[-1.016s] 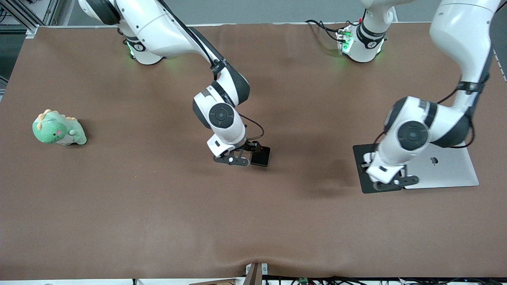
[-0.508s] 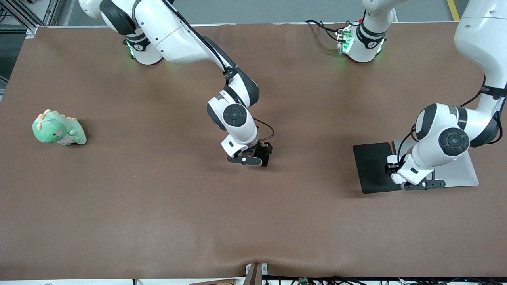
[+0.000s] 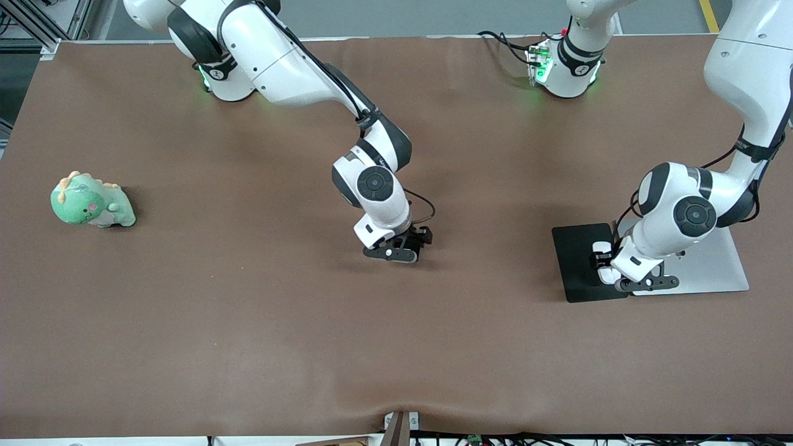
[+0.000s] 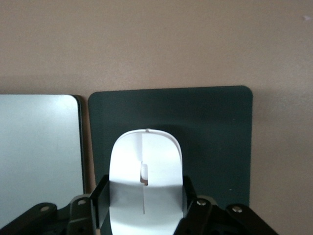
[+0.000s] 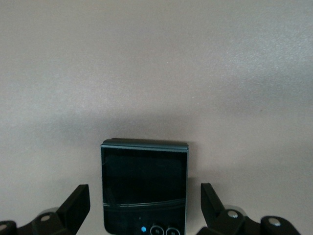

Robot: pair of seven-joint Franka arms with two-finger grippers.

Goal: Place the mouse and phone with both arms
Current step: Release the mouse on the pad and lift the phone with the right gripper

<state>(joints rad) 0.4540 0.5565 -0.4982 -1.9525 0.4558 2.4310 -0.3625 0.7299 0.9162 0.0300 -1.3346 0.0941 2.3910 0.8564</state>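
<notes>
Left hand [image 4: 144, 213]: clamped on the sides of the mouse [image 4: 145, 181], the fingers [image 4: 100, 198] pressing its flanks; it sits low over the dark pad [image 3: 579, 260] well in from the table's edge at the left arm's end.
Mouse: over the dark pad, just beside the silver laptop [image 3: 712, 266]; whether it touches the pad cannot be told.
Right hand [image 5: 144, 213]: spread wide, a finger [image 5: 76, 203] on each side of the phone [image 5: 145, 188] with a clear gap to it, gripping nothing; it is low over the middle of the table [image 3: 248, 341].
Phone: flat on the table between the right hand's fingers, face up, camera dots toward the wrist; well apart from every edge.
Mouse handling: light and stiff, but its glossy rounded shell looks slippery; the flat lower flanks, where it is held, seem the safest hold, since higher up the curve could squeeze it out.
Phone handling: stiff, thin and low-lying, with a glass face likely to scratch or crack; the two long side edges look the place to pinch, square and low, as a skewed grip may make it pivot.
Bystander: a green plush toy [image 3: 91, 201] lies near the edge at the right arm's end.
</notes>
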